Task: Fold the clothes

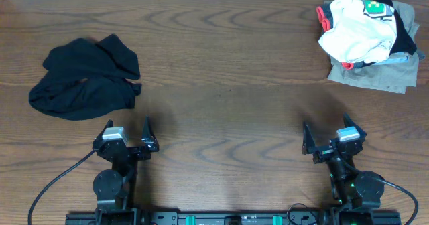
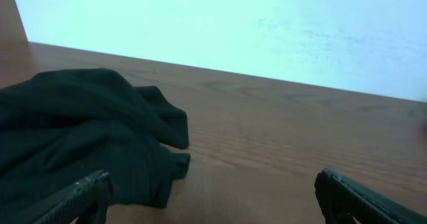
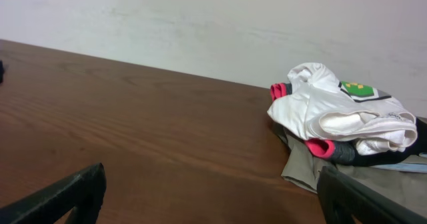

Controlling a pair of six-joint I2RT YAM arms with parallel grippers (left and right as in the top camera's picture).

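From overhead, the wooden table (image 1: 228, 64) fills the view. The black garment (image 1: 84, 78) lies crumpled on the table's left side, its folds too dark to sort sleeve from body. At the table's far right corner the white T-shirt (image 1: 355, 31) sits bunched on top of a pile, its green-and-yellow print only partly showing. Under it a grey garment with red-orange trim (image 1: 345, 64) peeks out in slivers, and a khaki-olive garment (image 1: 375, 79) lies at the bottom, mostly covered. The left gripper (image 1: 127, 126) and right gripper (image 1: 326, 128) hover near the table's front edge, jaws spread wide, holding nothing.

In the left wrist view, the black garment spreads across the table's left part and is cut off by the frame. Only the tips of the left fingers (image 2: 80, 197) show, far apart.

In the right wrist view, the T-shirt pile sits at the table's right, cropped at the frame edge. The right fingers (image 3: 67, 194) stand wide apart, only their ends visible.
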